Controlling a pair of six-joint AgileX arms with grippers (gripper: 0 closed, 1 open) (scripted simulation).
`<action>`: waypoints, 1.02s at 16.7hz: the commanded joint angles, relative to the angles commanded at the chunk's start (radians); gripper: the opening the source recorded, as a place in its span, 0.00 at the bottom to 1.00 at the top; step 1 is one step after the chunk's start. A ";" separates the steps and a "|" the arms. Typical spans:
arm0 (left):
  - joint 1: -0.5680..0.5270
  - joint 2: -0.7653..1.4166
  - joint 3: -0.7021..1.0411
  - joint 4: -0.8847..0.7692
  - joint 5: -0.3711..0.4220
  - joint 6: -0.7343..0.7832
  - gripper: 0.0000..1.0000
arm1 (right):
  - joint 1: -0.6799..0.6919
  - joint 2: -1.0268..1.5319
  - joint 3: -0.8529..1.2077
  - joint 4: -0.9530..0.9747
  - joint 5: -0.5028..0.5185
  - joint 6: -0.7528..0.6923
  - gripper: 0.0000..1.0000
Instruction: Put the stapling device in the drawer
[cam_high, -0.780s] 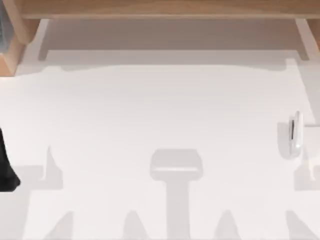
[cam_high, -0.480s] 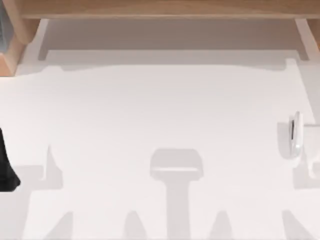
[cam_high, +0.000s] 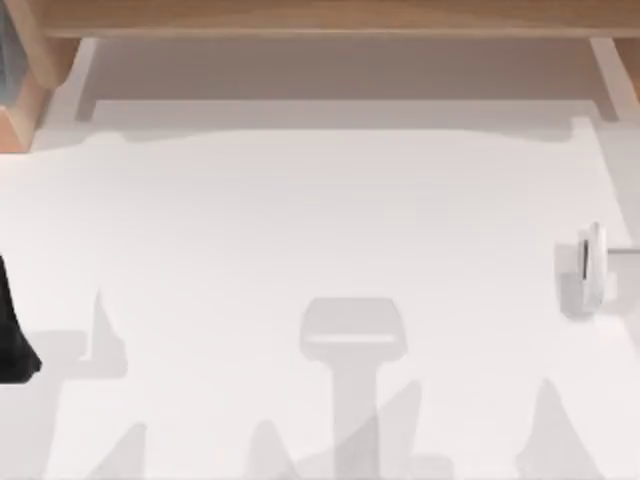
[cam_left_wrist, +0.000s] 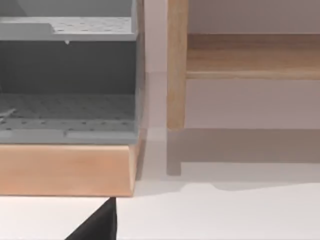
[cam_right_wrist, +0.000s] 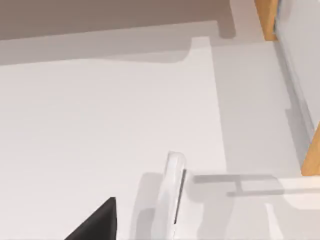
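The stapling device (cam_high: 588, 268) is a small pale stapler with a dark slit, lying on the white table (cam_high: 320, 220) near its right edge. The right wrist view shows the stapling device (cam_right_wrist: 172, 195) close by, just beside a dark corner of my right gripper (cam_right_wrist: 97, 222). My left arm (cam_high: 12, 335) stands at the table's left edge. A dark part of my left gripper (cam_left_wrist: 97, 225) faces the drawer (cam_left_wrist: 67, 170), which has a wooden base and open grey perforated shelves. The drawer (cam_high: 8, 60) is at the table's far left corner.
A wooden shelf frame (cam_high: 320, 18) runs along the back of the table, with a leg (cam_left_wrist: 176, 65) beside the drawer. Another wooden post (cam_right_wrist: 312, 155) stands past the stapler at the table's right side. Arm shadows lie on the front of the table.
The arm shadows at the front right of the table have shifted to the left. The stapler and my left arm have not moved.
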 joint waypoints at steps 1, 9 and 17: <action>0.000 0.000 0.000 0.000 0.000 0.000 1.00 | 0.007 0.115 0.073 -0.054 0.000 0.018 1.00; 0.000 0.000 0.000 0.000 0.000 0.000 1.00 | 0.062 0.915 0.624 -0.468 0.000 0.159 1.00; 0.000 0.000 0.000 0.000 0.000 0.000 1.00 | 0.092 1.317 0.945 -0.669 0.001 0.236 1.00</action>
